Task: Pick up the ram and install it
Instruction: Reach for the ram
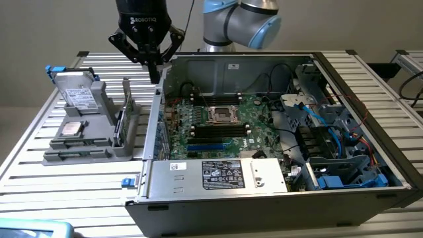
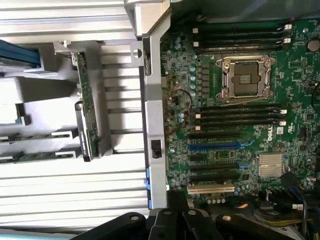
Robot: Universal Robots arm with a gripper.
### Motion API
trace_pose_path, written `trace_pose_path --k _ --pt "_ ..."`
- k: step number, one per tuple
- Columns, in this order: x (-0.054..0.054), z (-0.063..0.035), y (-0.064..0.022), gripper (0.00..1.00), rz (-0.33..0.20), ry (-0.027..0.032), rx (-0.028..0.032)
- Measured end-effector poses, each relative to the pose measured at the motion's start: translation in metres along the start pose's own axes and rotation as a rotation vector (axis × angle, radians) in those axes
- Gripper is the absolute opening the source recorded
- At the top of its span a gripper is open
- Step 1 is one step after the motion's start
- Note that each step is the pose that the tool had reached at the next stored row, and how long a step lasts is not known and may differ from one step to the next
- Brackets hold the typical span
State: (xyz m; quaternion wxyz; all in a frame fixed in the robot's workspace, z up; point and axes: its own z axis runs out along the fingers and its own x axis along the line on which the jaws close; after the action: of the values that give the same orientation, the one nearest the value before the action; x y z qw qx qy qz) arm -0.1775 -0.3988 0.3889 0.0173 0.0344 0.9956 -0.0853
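Wrist view, ram (image 2: pixel 86 105) edge-up, crosswise to case wall (image 2: pixel 154 120)

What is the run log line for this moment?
gripper: shut, empty, above case wall | ram: on edge in gray holder, untouched | install: not done

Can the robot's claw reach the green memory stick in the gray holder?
Probably yes. The ram stands on edge in the gray holder, nothing covering its top. The gripper hangs higher up beside the case wall, jaws shut, so they'd need opening.
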Motion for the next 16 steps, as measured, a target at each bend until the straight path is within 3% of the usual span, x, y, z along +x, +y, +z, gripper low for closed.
trace_pose_path --k 3,10,12,16 --pt "0.014 -0.0004 -0.0010 0.11 0.000 -0.0002 -0.0041" --pt "0.046 -0.0004 -0.0033 0.11 0.001 -0.0026 -0.0049" --pt "0.052 0.0006 -0.0040 0.11 0.002 -0.0101 -0.0055" --pt "0.066 0.0025 -0.0052 0.11 0.006 -0.0355 -0.0093"
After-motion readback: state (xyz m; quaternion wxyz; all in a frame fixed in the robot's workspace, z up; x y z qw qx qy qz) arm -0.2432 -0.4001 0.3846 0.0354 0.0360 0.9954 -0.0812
